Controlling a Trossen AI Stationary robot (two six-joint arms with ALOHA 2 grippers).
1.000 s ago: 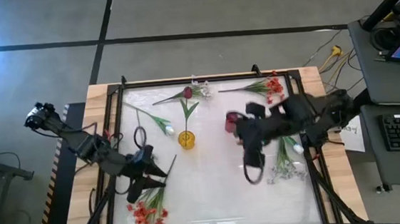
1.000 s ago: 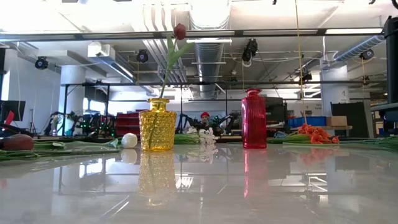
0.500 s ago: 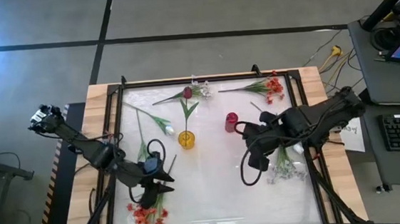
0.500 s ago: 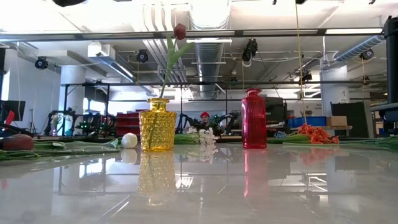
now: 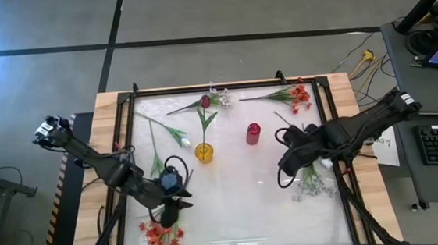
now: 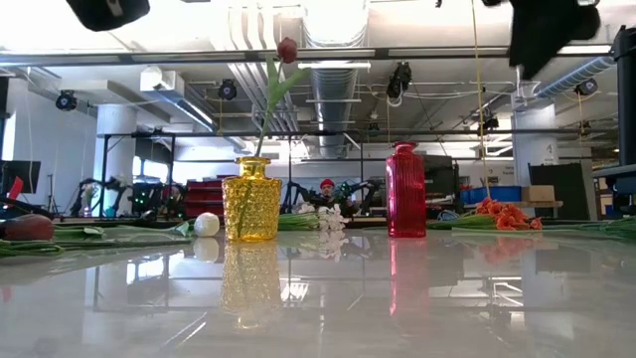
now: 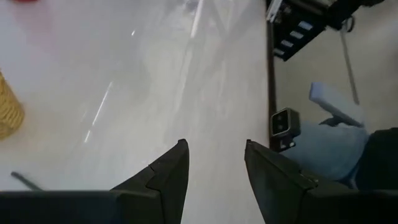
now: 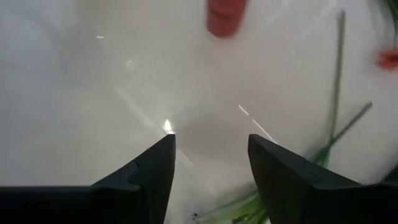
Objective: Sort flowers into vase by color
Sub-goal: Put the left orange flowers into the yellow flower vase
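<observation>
A yellow vase [image 5: 203,151] [image 6: 250,199] holds one dark red tulip [image 5: 206,101] [image 6: 287,50], whose stem leans on the vase mouth. The red vase [image 5: 253,133] [image 6: 404,191] [image 8: 225,17] stands beside it. Lying on the table are red-orange sprays [image 5: 161,235] [image 5: 296,94], a white spray [image 5: 218,97], a white tulip bud [image 5: 185,142] and white flowers [image 5: 314,181]. My left gripper [image 5: 170,215] [image 7: 214,149] hangs part open high over the table, near the near-left red-orange spray. My right gripper [image 5: 286,158] [image 8: 211,140] is open, right of the red vase, beside the white flowers.
A dark raised frame [image 5: 129,145] borders the glossy white table. Green stems [image 8: 339,93] lie close to the right gripper. Bare tabletop stretches across the middle and near part [image 5: 242,214]. In the low view, arm parts [image 6: 542,35] [image 6: 109,10] hang at the top.
My right arm has drawn back from over the red vase toward the table's right edge, uncovering the vase. My left gripper has moved toward the near edge, closer to the near-left red-orange spray. The flowers and vases have stayed put.
</observation>
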